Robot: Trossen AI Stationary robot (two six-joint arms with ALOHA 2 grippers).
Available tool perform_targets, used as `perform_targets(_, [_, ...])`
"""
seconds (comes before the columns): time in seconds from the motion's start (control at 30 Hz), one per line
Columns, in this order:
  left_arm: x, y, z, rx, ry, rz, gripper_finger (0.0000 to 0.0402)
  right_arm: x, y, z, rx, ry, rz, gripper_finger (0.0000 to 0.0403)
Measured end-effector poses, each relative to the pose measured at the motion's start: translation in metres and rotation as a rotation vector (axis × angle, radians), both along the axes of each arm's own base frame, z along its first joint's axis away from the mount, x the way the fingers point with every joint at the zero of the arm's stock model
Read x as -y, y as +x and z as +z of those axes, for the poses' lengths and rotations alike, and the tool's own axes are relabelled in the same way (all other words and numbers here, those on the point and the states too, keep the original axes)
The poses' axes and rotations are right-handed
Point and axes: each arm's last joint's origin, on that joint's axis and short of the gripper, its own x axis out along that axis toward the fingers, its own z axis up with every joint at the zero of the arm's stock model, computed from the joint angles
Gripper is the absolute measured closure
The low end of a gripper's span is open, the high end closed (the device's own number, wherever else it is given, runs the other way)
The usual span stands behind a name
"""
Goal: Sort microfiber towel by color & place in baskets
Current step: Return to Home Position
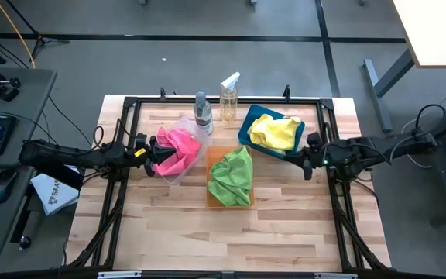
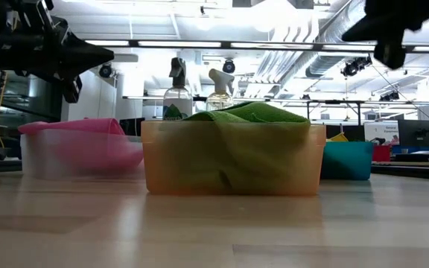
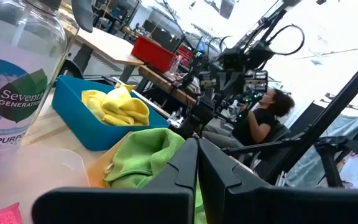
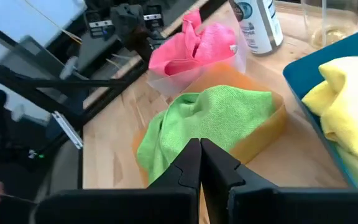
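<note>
Pink towels fill the clear basket on the left. Lime green towels are piled in the orange basket at the middle. Yellow towels lie in the blue basket on the right. My left gripper hovers shut at the clear basket's left side, above the pink cloth. My right gripper hovers shut off the blue basket's near right corner. Both hold nothing.
Two spray bottles stand behind the baskets near the table's far edge. A black frame borders the work area. Bare wood lies open toward the near edge. A person sits in the room beyond.
</note>
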Motion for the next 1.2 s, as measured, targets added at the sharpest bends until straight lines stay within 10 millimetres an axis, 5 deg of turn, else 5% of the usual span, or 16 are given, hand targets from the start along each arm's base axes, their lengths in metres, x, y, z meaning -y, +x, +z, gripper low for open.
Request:
perform_targets(0.3, [0.0, 0.0, 0.0, -0.001, 0.0, 0.0, 0.0401, 0.005, -0.007, -0.062, 0.582, -0.036, 0.05, 0.0403])
perform_targets(0.43, [0.0, 0.0, 0.0, -0.001, 0.0, 0.0, 0.0402, 0.015, -0.011, -0.076, 0.68, -0.048, 0.092, 0.0403])
perform_targets(0.8, [0.0, 0.0, 0.0, 0.0, 0.0, 0.0, 0.0402, 0.023, -0.008, -0.096, 0.511, -0.11, 0.275, 0.0403])
perform_targets(1.2, [0.0, 0.0, 0.0, 0.0, 0.0, 0.0, 0.0402, 0.026, -0.01, -0.133, 0.115, -0.203, 0.205, 0.0403])
